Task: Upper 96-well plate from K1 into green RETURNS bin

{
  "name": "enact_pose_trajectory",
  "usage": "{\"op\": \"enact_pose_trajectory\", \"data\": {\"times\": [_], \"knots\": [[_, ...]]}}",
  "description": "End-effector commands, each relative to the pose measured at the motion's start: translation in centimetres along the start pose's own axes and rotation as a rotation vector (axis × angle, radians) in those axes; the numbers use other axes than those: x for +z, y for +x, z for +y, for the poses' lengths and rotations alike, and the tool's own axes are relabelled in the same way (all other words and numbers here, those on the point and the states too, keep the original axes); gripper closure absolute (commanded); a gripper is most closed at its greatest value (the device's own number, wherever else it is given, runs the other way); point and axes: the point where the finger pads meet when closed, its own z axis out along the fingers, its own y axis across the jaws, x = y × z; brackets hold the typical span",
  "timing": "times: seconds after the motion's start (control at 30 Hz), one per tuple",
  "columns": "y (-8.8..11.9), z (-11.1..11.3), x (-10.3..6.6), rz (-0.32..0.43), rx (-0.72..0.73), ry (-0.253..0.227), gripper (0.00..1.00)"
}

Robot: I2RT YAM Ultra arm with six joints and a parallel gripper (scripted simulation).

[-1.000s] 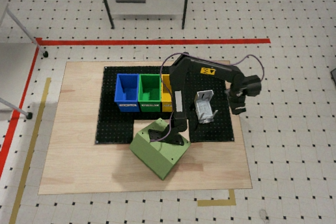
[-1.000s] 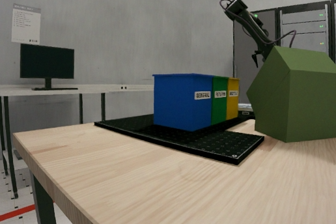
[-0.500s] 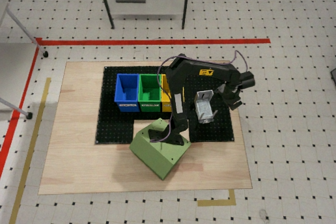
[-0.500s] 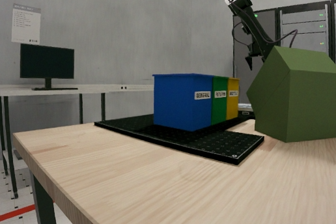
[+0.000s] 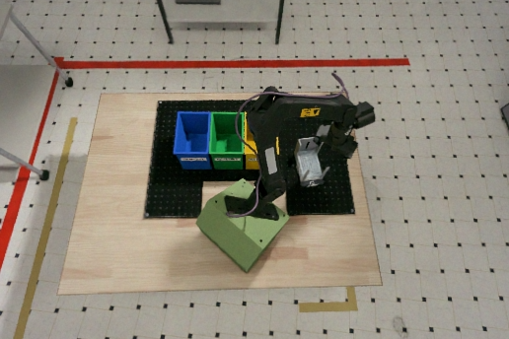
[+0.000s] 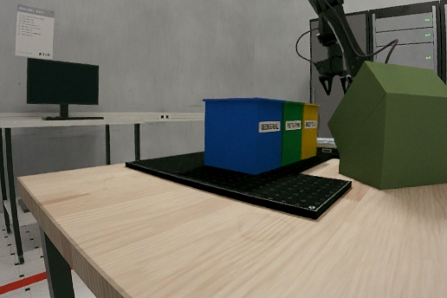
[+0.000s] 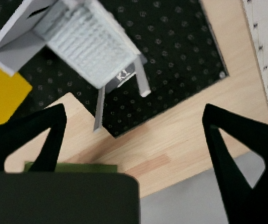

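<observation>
The rack K1 point(image 5: 305, 145) point(image 7: 19, 54) is grey, with a tall back wall and two thin front posts, on the black board's right part. The pale upper 96-well plate point(image 5: 309, 166) point(image 7: 92, 47) lies in it; the lower plate cannot be made out beneath. The green bin point(image 5: 227, 137) point(image 6: 292, 145) stands upright between the blue bin point(image 5: 192, 134) point(image 6: 234, 135) and the yellow bin point(image 5: 251, 161) point(image 6: 309, 144), also upright. My gripper point(image 6: 337, 91) point(image 7: 134, 111) is wide open and empty, raised above the board, up and to the right of the rack in the top view.
The arm passes over the yellow bin and partly hides it in the top view. The green arm base point(image 5: 237, 239) point(image 6: 390, 135) stands in front of the bins and rack. The black board point(image 5: 173, 198) point(image 6: 242, 191) lies on the wooden table point(image 5: 109, 252) point(image 6: 173, 230).
</observation>
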Motion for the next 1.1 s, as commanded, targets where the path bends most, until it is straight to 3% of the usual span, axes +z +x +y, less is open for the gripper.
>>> {"op": "enact_pose_trajectory", "data": {"times": [0.0, 0.1, 0.13, 0.17, 0.37, 0.43, 0.47, 0.53, 0.6, 1.07], "knots": [[-0.3, 0.6, -1.1, -0.009, -0.166, 0.018, 0.0], [0.6, 2.1, -0.2, 0.015, -0.255, -0.017, 0.0], [-0.4, 1.8, -1.0, -0.01, -0.297, -0.002, 0.0], [0.6, 2.6, -0.2, 0.015, -0.321, -0.029, 0.0], [0.5, 4.2, -0.1, 0.001, -0.456, -0.041, 0.0], [-0.4, 4.0, -1.1, -0.021, -0.528, -0.033, 0.0], [0.6, 4.7, -0.2, 0.0, -0.554, -0.058, 0.0], [1.0, 5.5, -0.1, 0.007, -0.618, -0.076, 0.0], [-0.3, 5.1, -1.1, -0.027, -0.692, -0.057, 0.0], [0.2, 5.1, -0.2, -0.011, -0.687, -0.078, 0.0]]}}
